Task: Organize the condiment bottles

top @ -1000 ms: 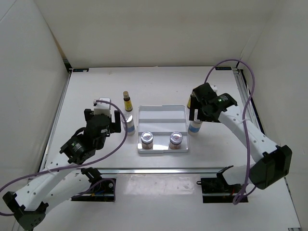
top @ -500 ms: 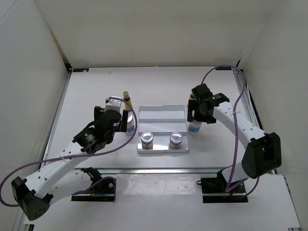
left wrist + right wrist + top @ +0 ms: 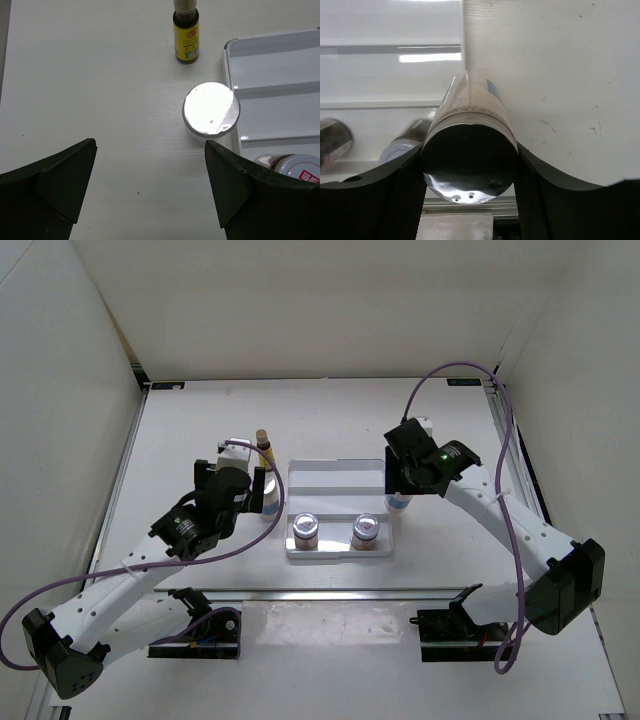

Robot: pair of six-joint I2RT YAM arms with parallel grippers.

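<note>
Now my right gripper [image 3: 470,167] has its fingers clamped on the white, blue-labelled, silver-lidded jar [image 3: 470,117] just beside the white stepped plastic tray [image 3: 380,75], presumably to lift it in. My left gripper [image 3: 150,180] hangs wide apart over the twin jar [image 3: 210,110].

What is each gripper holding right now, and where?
The right gripper clamps the white blue-labelled jar by its upper sides; the left gripper is open, holding nothing.

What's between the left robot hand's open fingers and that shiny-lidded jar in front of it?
Nothing but bare white table. The left wrist view shows the left gripper open, with the silver-lidded jar standing just ahead of it.
</note>
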